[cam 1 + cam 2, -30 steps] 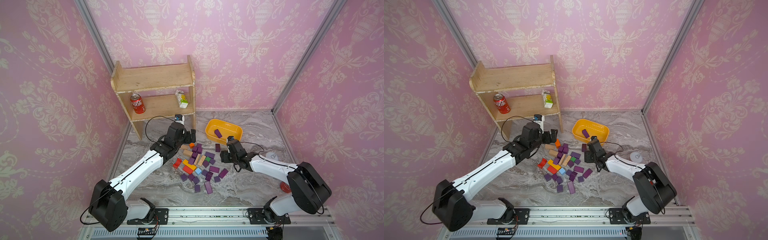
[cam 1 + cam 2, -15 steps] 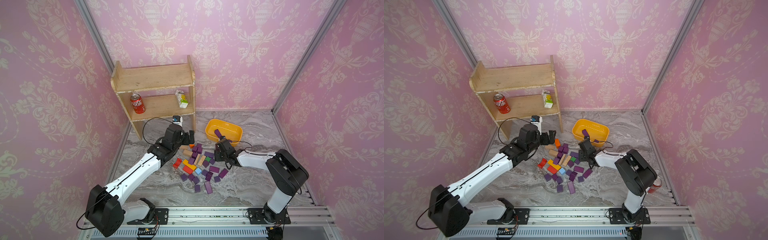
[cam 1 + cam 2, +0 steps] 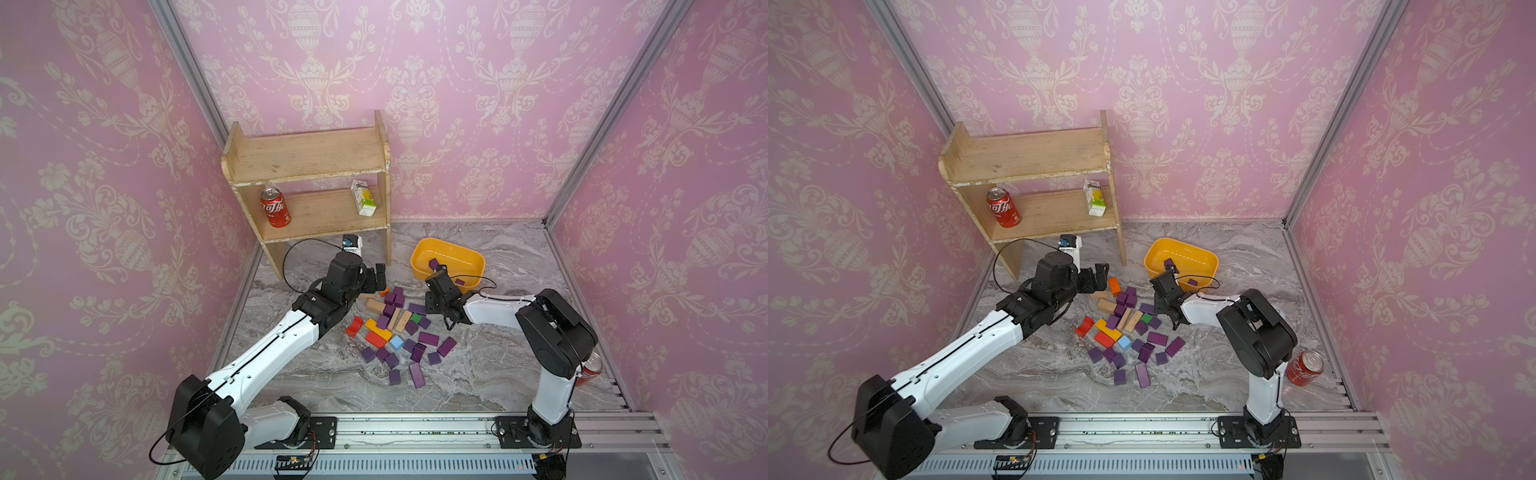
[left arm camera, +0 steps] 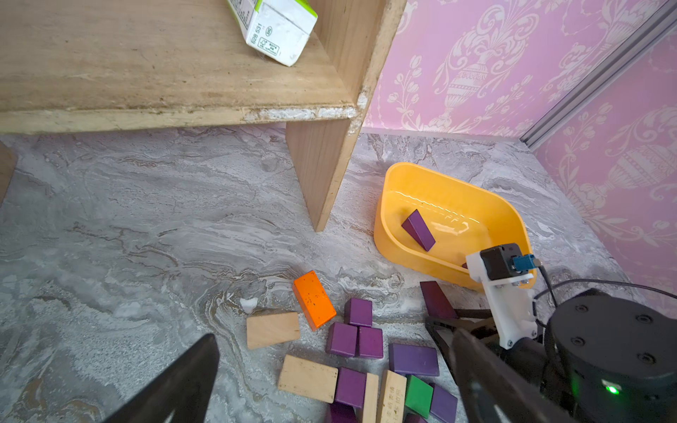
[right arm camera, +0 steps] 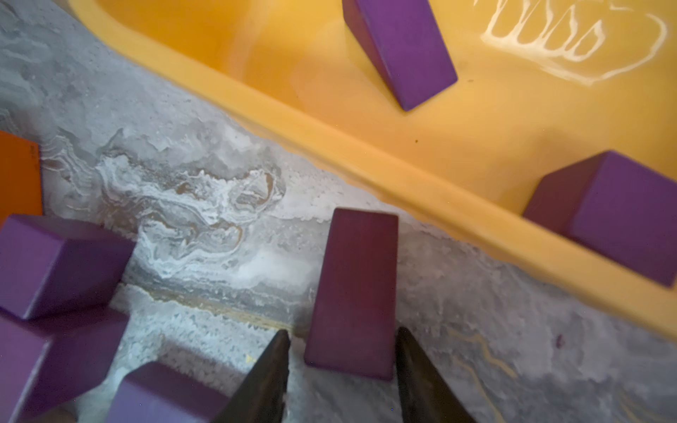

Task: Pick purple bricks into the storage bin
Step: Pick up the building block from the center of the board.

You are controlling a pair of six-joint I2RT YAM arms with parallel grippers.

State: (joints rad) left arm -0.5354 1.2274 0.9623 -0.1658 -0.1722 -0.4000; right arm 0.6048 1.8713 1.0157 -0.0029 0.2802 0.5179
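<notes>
Early yet: two purple bricks [image 5: 403,51] lie in the storage bin [image 3: 451,250], and some twenty sit loose outside its near wall. There the right gripper [image 5: 343,330] straddles a purple bar [image 5: 355,289], grip uncertain. Nearby, the left gripper [image 4: 333,338] is spread wide and empty.

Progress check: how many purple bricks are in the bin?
2: a bar at the bin's shelf end, a block by its near wall; right arm may hide others.
</notes>
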